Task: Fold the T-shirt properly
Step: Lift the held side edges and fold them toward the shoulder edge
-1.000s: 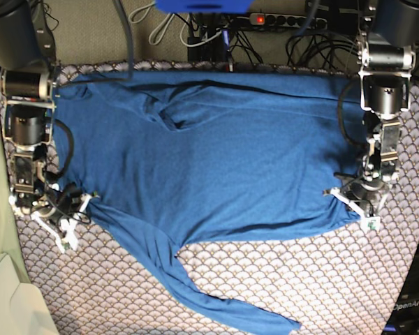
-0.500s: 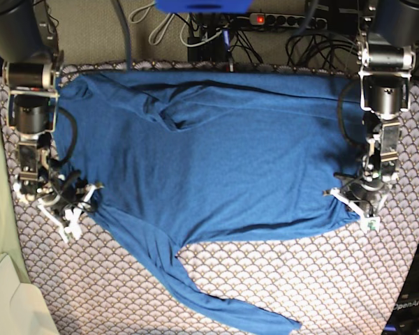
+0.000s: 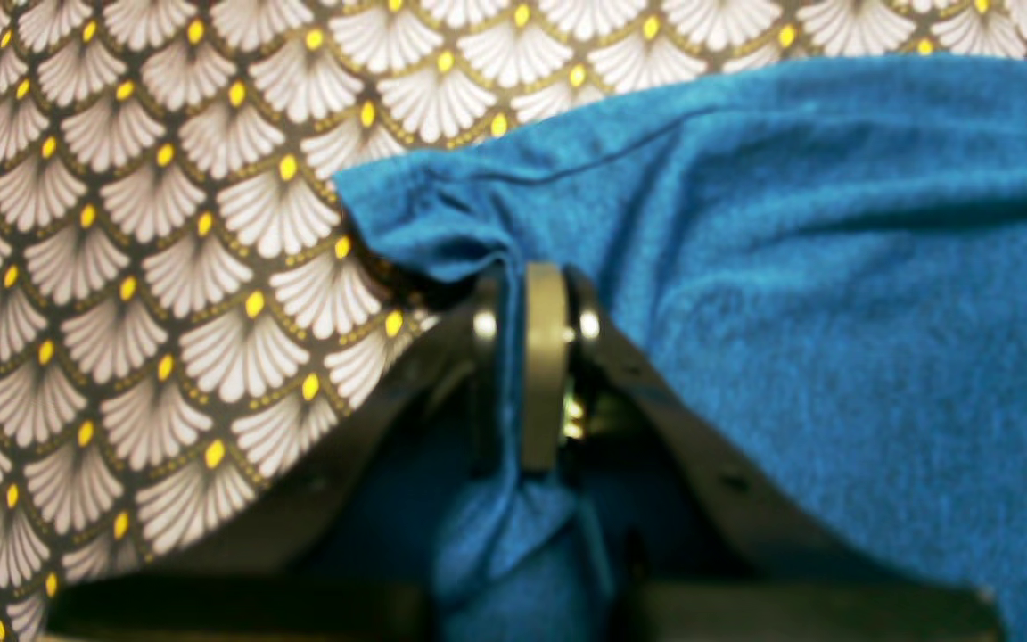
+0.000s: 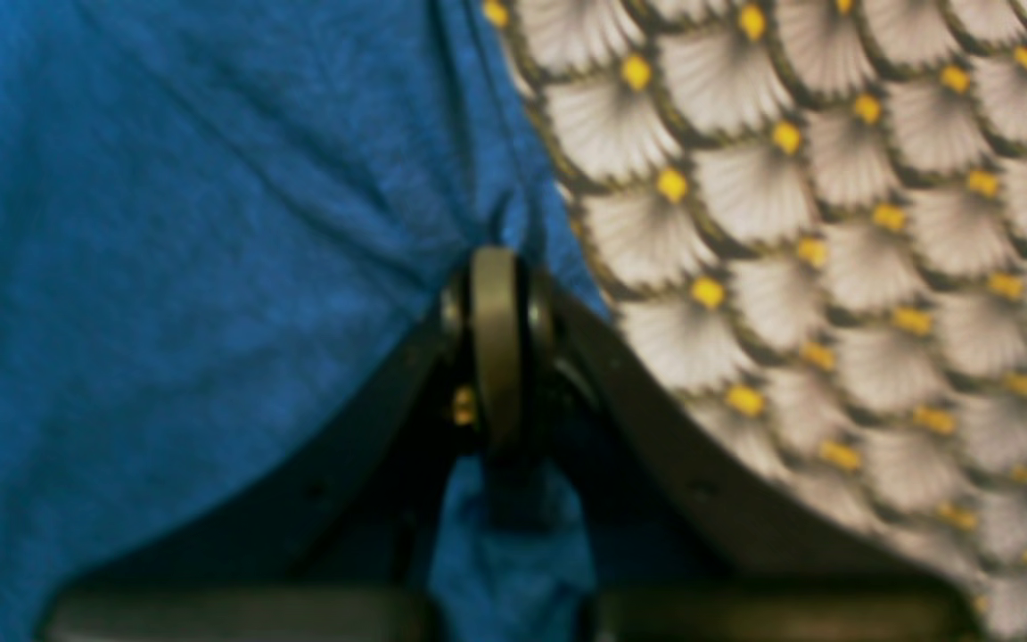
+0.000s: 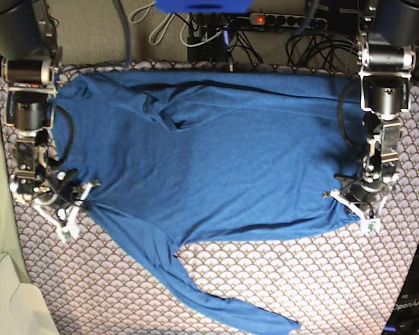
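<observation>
The blue T-shirt (image 5: 209, 160) lies spread flat across the table, one long sleeve (image 5: 216, 300) trailing toward the front. At its right-hand corner in the base view my left gripper (image 5: 354, 204) is shut on the fabric; the left wrist view shows its jaws (image 3: 531, 294) pinching a bunched fold of the T-shirt (image 3: 790, 267). On the opposite side my right gripper (image 5: 80, 197) is shut on the shirt's edge near the sleeve; in the right wrist view (image 4: 496, 285) blue cloth (image 4: 166, 223) is caught between the closed jaws.
A scallop-patterned cloth (image 5: 300, 279) covers the table under the shirt. Cables and a power strip (image 5: 279, 21) lie beyond the far edge. A pale green and white object (image 5: 7, 293) sits at the front left corner.
The right arm shifted its gripper slightly at the shirt's side edge, and the jaws went from open to shut on the fabric. The left arm stayed still.
</observation>
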Controlling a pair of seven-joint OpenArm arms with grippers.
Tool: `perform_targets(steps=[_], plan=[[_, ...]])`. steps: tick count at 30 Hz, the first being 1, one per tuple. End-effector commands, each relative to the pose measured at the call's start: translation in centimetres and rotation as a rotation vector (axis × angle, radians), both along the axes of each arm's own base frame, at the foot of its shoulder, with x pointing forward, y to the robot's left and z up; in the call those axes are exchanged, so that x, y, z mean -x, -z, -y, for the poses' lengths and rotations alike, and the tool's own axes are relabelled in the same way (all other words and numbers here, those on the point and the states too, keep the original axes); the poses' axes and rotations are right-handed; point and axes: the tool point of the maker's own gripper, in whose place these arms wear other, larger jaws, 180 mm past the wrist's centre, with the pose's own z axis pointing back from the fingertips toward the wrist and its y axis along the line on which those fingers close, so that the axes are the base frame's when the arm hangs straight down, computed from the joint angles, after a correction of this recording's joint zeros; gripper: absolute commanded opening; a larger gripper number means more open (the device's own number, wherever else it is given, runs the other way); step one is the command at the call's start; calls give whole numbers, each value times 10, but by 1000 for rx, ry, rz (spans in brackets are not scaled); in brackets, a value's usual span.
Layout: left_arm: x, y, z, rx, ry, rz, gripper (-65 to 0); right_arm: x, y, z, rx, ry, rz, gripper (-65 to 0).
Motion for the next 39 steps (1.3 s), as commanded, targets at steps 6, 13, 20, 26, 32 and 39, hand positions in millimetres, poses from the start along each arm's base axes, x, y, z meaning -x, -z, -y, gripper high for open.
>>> perform_targets(steps=[6, 13, 20, 26, 32, 39], plan=[[-16, -26, -7, -11, -5, 74, -647, -4, -47, 18, 72, 12, 101, -650], [-14, -24, -11, -16, -9, 67, -647, 22, -64, 9, 156, -36, 139, -650], [-3, -40, -15, -44, 6, 118, -647, 55, -70, 10, 171, -12, 169, -650], [5, -54, -21, -35, -17, 101, -647, 77, -69, 7, 192, -29, 168, -650], [17, -62, -25, -48, -22, 117, -647, 91, -81, 11, 218, -22, 198, -650], [39, -59, -17, -66, 8, 118, -647, 107, -84, 31, 253, -20, 161, -650]])
